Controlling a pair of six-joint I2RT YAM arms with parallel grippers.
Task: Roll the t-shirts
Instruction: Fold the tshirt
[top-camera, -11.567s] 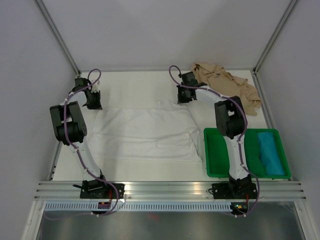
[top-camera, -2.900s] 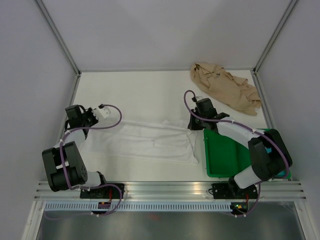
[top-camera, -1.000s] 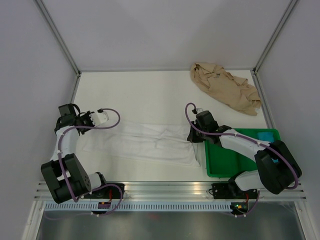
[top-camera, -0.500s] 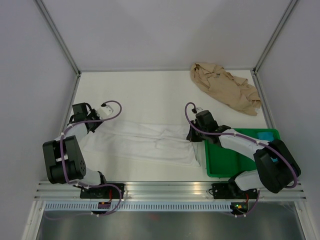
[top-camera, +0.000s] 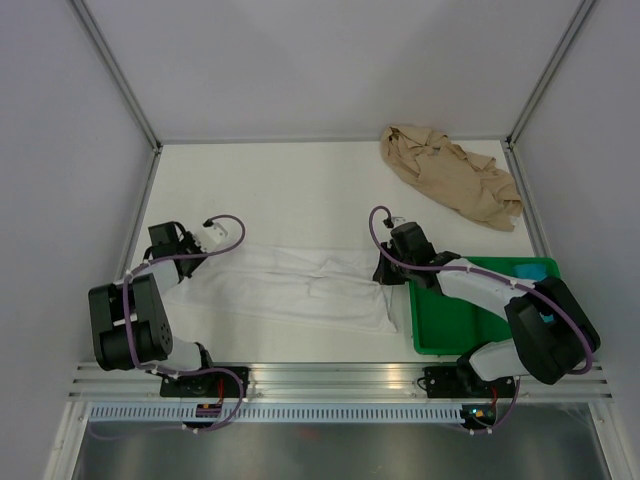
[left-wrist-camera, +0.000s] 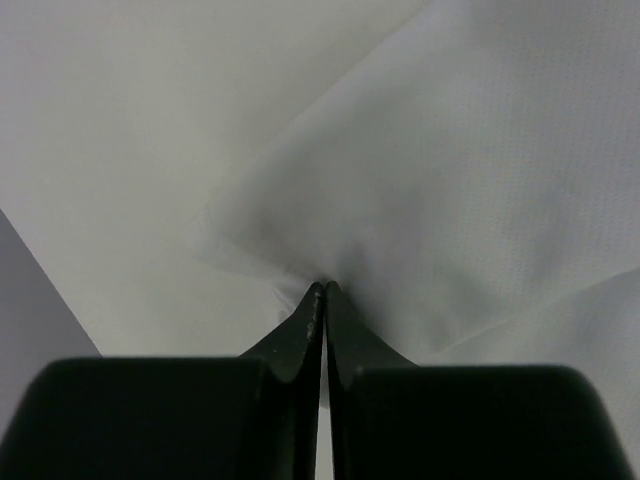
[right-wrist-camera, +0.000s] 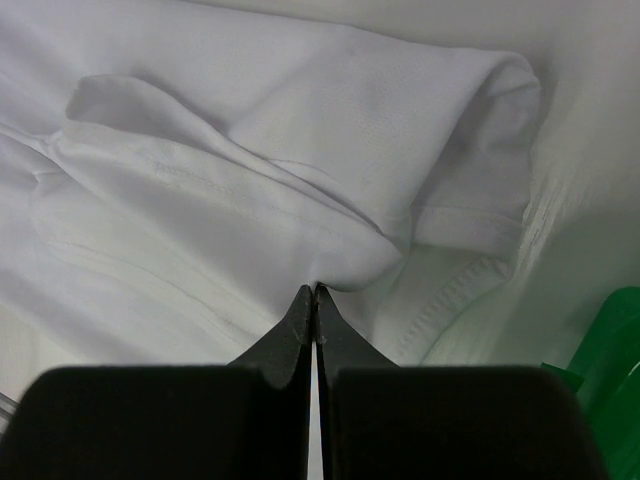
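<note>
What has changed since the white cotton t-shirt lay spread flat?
The white cotton t-shirt has been folded from a flat spread into a narrow band, far edge brought nearer. The left gripper let go, swung left, then returned and shut on the band's left end. The right gripper stays shut on its right end. The crumpled tan t-shirt and green plastic tray have not moved.

Plain white t-shirt (top-camera: 300, 285), plain tan t-shirt (top-camera: 455, 185), green tray (top-camera: 442, 325).
</note>
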